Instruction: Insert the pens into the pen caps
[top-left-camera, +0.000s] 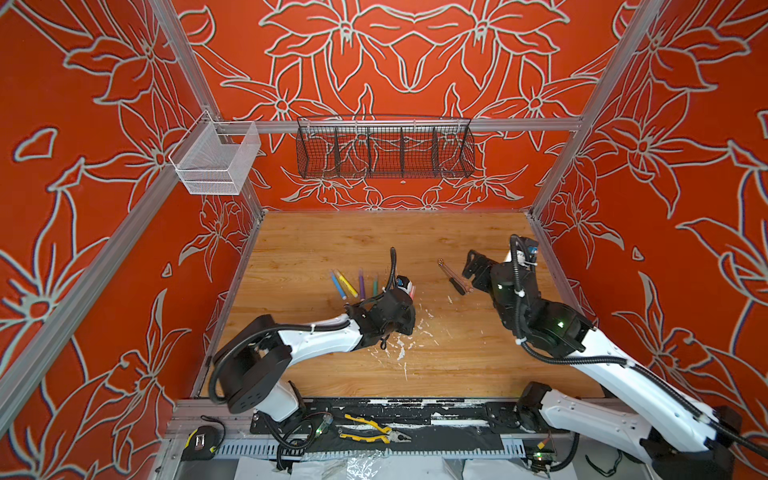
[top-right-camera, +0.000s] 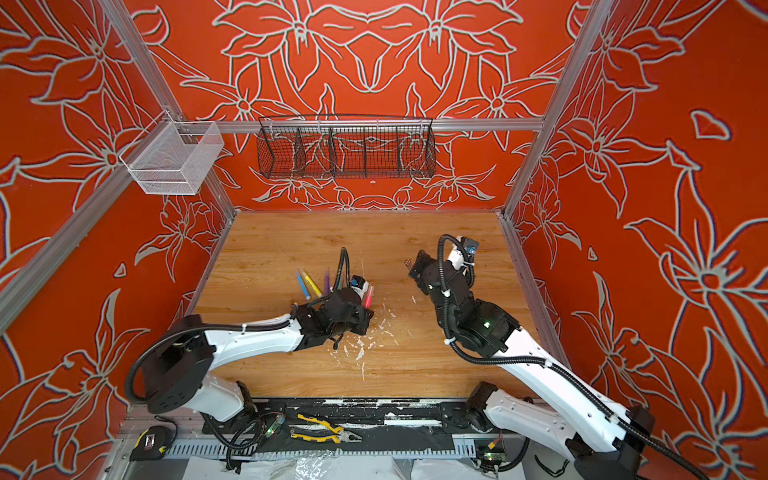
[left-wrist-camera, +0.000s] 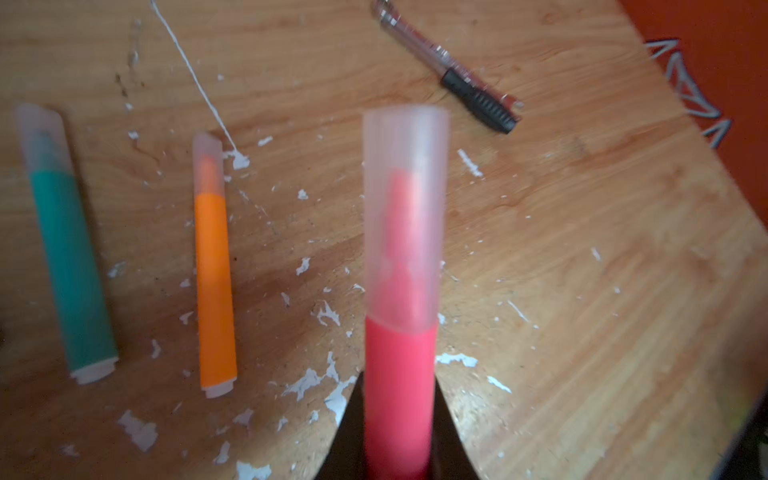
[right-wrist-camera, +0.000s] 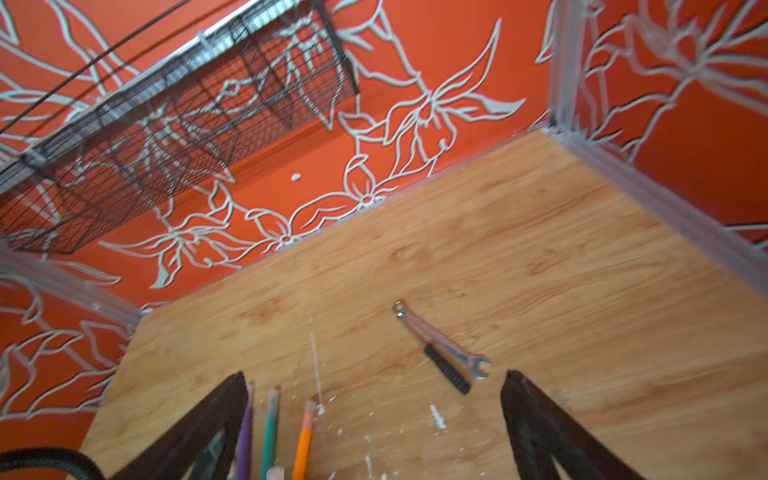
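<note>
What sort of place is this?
Probably an enclosed robot test cell: a wooden tabletop boxed in by red floral panels on an aluminium frame, a wire basket hung from it, pliers at the front.

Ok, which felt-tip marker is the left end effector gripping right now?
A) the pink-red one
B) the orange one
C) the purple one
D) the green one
A: in the left wrist view the left end effector clamps the pink-red felt-tip marker, its clear plastic cap on, while the green marker and orange marker lie on the wooden table.
</note>
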